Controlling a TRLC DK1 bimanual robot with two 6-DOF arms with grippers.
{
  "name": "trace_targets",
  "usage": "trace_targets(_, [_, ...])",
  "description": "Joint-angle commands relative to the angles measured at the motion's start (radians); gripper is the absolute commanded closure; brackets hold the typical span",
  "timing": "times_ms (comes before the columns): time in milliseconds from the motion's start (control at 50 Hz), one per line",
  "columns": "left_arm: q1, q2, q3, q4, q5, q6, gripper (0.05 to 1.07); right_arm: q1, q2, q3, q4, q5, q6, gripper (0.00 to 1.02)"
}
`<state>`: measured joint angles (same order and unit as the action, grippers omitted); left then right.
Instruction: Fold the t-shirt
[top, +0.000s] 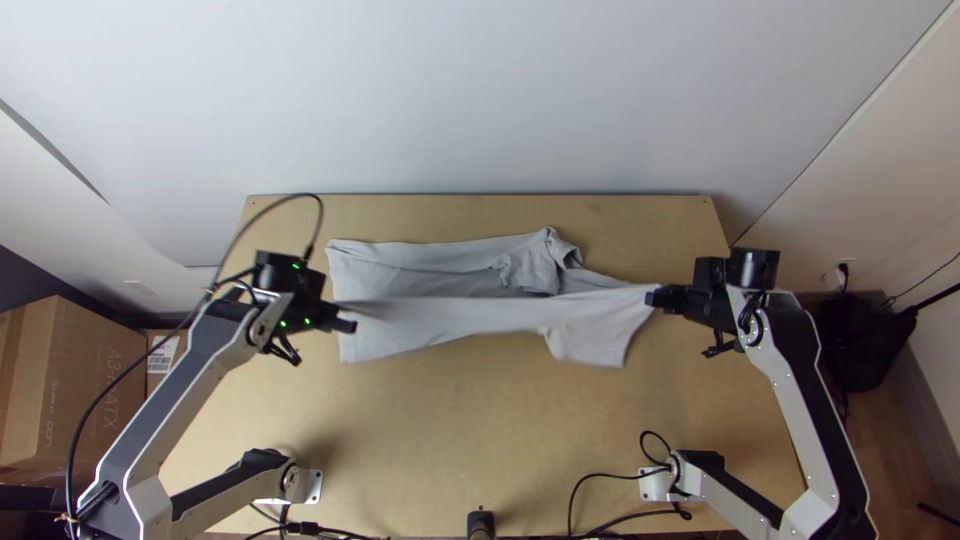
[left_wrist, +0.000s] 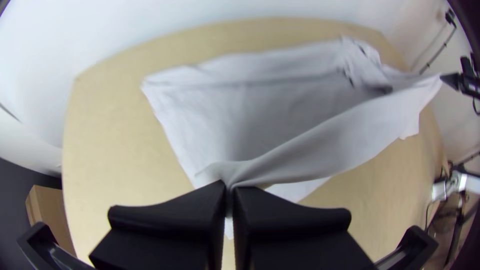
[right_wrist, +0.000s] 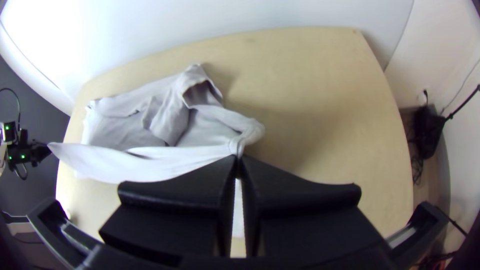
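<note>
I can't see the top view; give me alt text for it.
The left black hand and right black hand hold part of a light grey cloth t-shirt taut between them. The rest lies on the light wooden table, bunched toward the right.

Nearside passable; seemingly raised shirt (top: 450, 315) bars middle.

The t-shirt (top: 410, 262) lies on the tabletop (top: 430, 430), towards its far side, the nearer part stretched between the left pincer (top: 345, 325) and the right pincer (top: 656, 297). Behind the tabletop stands a wall (top: 480, 100); a box (top: 90, 390) sits to its left, a bag (top: 865, 345) to its right.
</note>
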<state>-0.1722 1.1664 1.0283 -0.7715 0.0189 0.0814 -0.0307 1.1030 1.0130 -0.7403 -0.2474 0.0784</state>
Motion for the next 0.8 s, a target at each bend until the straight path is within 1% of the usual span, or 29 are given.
trace_targets(0, [0.076,-0.016,0.115,0.037,0.004,0.032,1.05,0.009,0.040,0.104,0.033,0.007,-0.028,1.00])
trace_targets(60, [0.134,-0.004,0.164,0.054,0.004,0.035,1.05,0.020,0.069,0.165,0.045,0.007,-0.028,1.00])
trace_targets(160, [0.177,0.035,0.274,0.061,0.003,0.037,1.05,0.025,0.123,0.280,0.071,0.007,-0.025,1.00])
trace_targets(260, [0.221,0.065,0.365,0.117,-0.010,0.037,1.05,0.035,0.189,0.409,0.076,0.007,-0.019,1.00])
trace_targets(340, [0.250,0.105,0.454,0.127,-0.039,0.037,1.05,0.048,0.256,0.538,0.075,0.011,-0.014,1.00])
trace_targets(500, [0.303,0.176,0.616,0.161,-0.040,0.024,1.05,0.075,0.376,0.774,0.096,0.062,-0.011,1.00])
trace_targets(620, [0.319,0.216,0.740,0.193,-0.040,-0.017,1.05,0.095,0.440,0.911,0.179,0.102,-0.009,1.00])
trace_targets(660, [0.321,0.230,0.788,0.199,-0.043,-0.035,1.05,0.106,0.457,0.955,0.214,0.120,-0.002,1.00])
trace_targets(780, [0.324,0.246,0.924,0.225,-0.066,-0.100,1.05,0.117,0.471,1.055,0.317,0.148,0.023,1.00])
